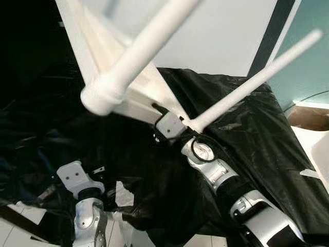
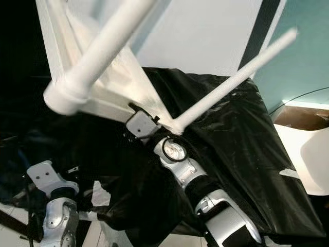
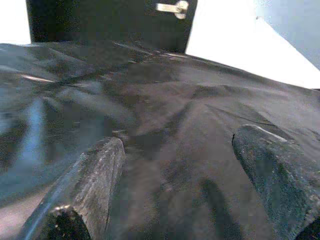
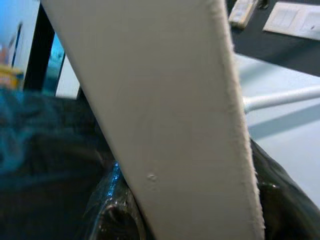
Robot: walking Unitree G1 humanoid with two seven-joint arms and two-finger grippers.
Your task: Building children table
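The white children's table (image 1: 138,98) is tipped up on its side, with its underside toward me. One round white leg (image 1: 141,49) points at my head and a second leg (image 1: 254,80) slants up to the right. My right gripper (image 1: 163,116) is at the frame's lower corner beside that second leg, shut on the frame's edge. In the right wrist view the white board (image 4: 165,115) runs right across the picture. My left gripper (image 3: 180,170) hovers low at the left over the black plastic sheet (image 3: 165,100), its fingers (image 3: 95,175) open and empty.
Crumpled black plastic sheet (image 1: 252,154) covers the work surface. A pale panel (image 1: 221,36) and a teal wall (image 1: 308,67) stand behind it. A brown box (image 1: 311,117) and a white object (image 1: 314,152) lie at the right. White floor tiles (image 1: 15,231) show at the bottom left.
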